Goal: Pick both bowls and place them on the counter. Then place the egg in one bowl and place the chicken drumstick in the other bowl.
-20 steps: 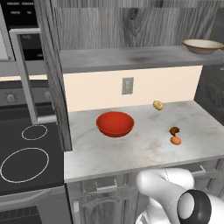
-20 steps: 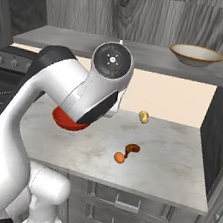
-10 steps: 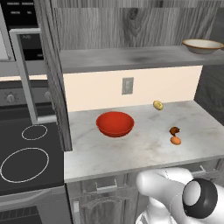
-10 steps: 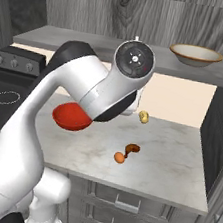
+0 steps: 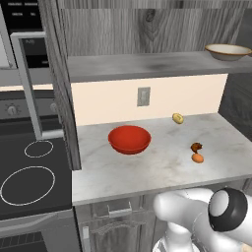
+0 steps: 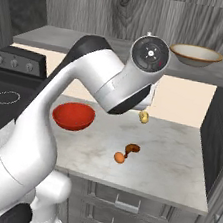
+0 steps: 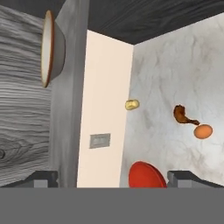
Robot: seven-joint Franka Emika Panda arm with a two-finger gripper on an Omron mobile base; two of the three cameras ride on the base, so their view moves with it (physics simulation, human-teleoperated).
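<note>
Beige bowl (image 6: pixel 196 55) sits upper right on the shelf (image 6: pixel 93 45); gripper (image 7: pixel 112 177), fingers spread and empty, should approach its rim level, then pinch firmly

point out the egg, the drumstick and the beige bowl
egg (image 5: pixel 197 158), left base view, middle of its orange shell
drumstick (image 6: pixel 132 149), right base view, its thick brown end
beige bowl (image 6: pixel 195 56), right base view, its outer wall below the rim
</note>
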